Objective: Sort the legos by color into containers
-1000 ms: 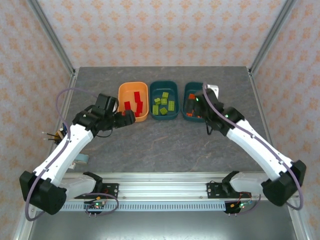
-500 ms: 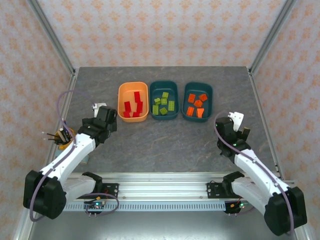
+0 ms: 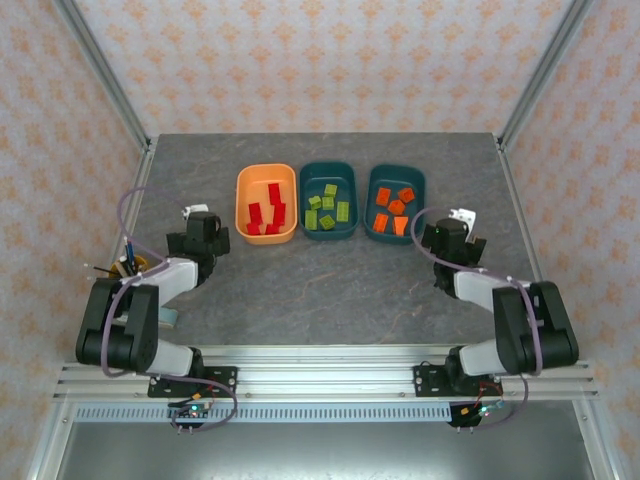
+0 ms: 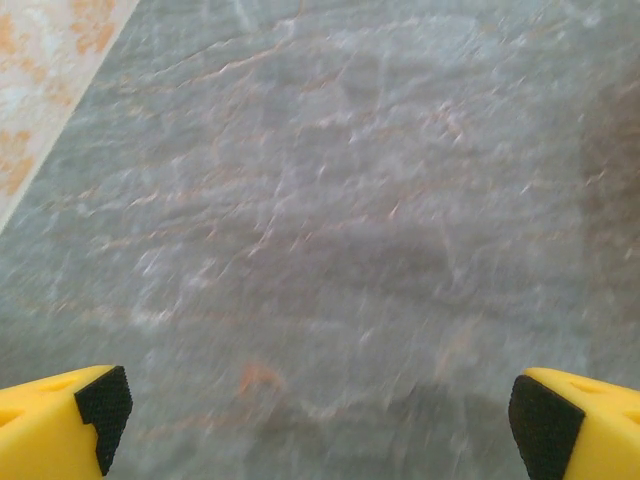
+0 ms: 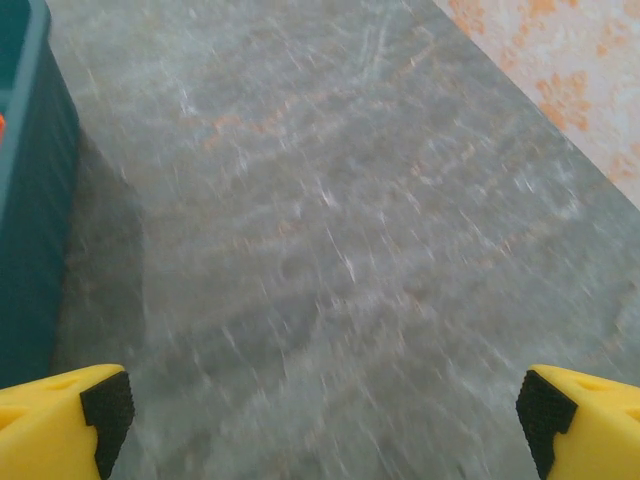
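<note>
Both arms are sitting folded close to their bases at the near edge. The left fingers (image 4: 100, 405) are hanging wide apart and gripping nothing, looking down at bare worktop (image 4: 330, 200). The right fingers (image 5: 105, 405) are doing the same: spread wide, nothing between them, with a teal wall just showing at the left of that wrist view. Both wrist views are blurry, so I'm not reading fine detail from them. A yellow pen cup (image 3: 128, 270) is standing beside the left arm; it's not part of the job.

Further out, three trays are sitting side by side in a row. Red legos (image 3: 266, 210) are lying in the light orange tray (image 3: 243, 180). Yellow-green legos (image 3: 328, 207) are lying in the middle teal tray (image 3: 305, 200). Orange legos (image 3: 393, 210) are lying in the right teal tray (image 3: 372, 182). Every brick I can see is lying in a tray, one colour per tray, so I'm judging the sort as done.

The left fingers are well short of the light orange tray. The right fingers are near the right teal tray's near right corner, not over it and not touching it.

Handling, my read: the bricks are light, rigid, glossy plastic, so they're probably slippery. I'd be pinching across two flat opposite side faces, coming straight down, not on the studs. The trays are likely light enough to skid if bumped.
</note>
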You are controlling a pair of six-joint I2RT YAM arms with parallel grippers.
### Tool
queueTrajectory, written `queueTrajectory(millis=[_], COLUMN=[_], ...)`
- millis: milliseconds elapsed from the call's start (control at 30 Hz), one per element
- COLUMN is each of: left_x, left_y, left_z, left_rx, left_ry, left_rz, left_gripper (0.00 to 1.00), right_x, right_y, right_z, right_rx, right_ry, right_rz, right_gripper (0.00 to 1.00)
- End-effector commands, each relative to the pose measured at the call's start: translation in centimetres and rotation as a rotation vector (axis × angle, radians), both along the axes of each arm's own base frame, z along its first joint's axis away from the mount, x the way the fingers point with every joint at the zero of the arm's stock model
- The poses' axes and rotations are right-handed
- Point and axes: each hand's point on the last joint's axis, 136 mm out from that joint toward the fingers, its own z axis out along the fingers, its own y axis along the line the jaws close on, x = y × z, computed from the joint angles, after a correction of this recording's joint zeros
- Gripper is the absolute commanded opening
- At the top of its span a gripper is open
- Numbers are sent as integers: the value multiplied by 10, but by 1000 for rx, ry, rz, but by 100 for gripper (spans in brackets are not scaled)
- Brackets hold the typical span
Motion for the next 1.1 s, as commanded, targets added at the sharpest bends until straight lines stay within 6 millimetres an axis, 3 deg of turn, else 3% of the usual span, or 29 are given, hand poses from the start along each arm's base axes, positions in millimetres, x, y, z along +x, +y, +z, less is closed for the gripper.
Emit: queueTrajectory(millis=[0,100,267,1067], left_x=[41,38,16,20], left_y=[-6,-14,-5,-7], left_z=[34,33,31,29], left_rx=[-57,-57,-24,5], left_ry=[-176,-246,-398,-349], left_rz=[-50,-91,-27,-12], left_gripper=[100,100,100,100], right_x=[27,22,14,23], right_y=[-2,-2,-4,0], right_z=[19,13,13,10], right_rx=[55,82,77,62], right_ry=[-131,-179,-228,-175], right_rz=[30,55,47,62], right_gripper=[100,100,100,99])
